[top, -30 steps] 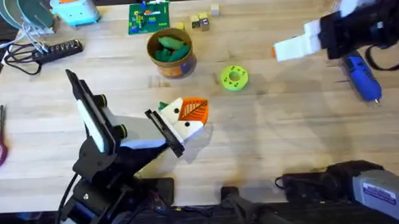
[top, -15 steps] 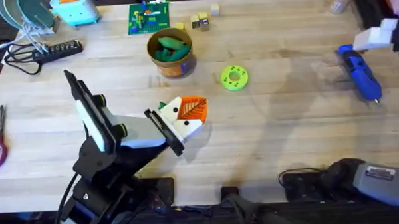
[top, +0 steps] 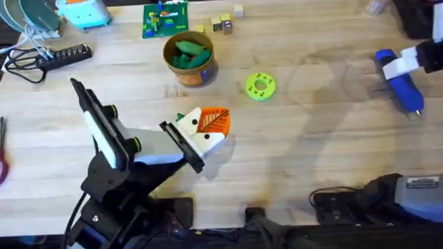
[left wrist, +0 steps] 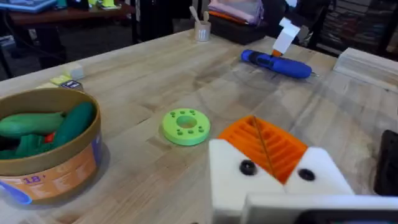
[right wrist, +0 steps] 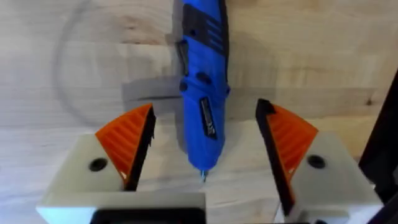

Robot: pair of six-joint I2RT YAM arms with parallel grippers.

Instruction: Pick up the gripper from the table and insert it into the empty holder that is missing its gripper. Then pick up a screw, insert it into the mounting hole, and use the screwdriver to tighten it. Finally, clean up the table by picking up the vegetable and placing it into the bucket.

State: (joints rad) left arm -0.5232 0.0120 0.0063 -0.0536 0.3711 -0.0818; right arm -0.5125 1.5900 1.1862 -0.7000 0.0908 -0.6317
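Closing on the screwdriver (top: 400,85) looks like the step in hand, and it wants a centred, square grip on the thick part of the body. In the overhead view the blue tool lies flat at the far right of the surface (top: 304,166), with the right gripper (top: 405,63) just over its far end. The left gripper (top: 207,132) hangs near the middle, just near of the bucket (top: 190,59), which has green toys inside; its fingers are shut.

From the left wrist, the screwdriver (left wrist: 277,63) lies far off across the wood, well apart from the lime-green disc (left wrist: 186,126) and the bucket (left wrist: 48,148).

From the right wrist, the fingers (right wrist: 127,142) stand wide open and hold nothing, one orange pad on each side of the blue barrel (right wrist: 204,81). It is slim, smooth, dark-labelled and ends in a thin metal tip; it could roll, so I would lower further before squeezing evenly.
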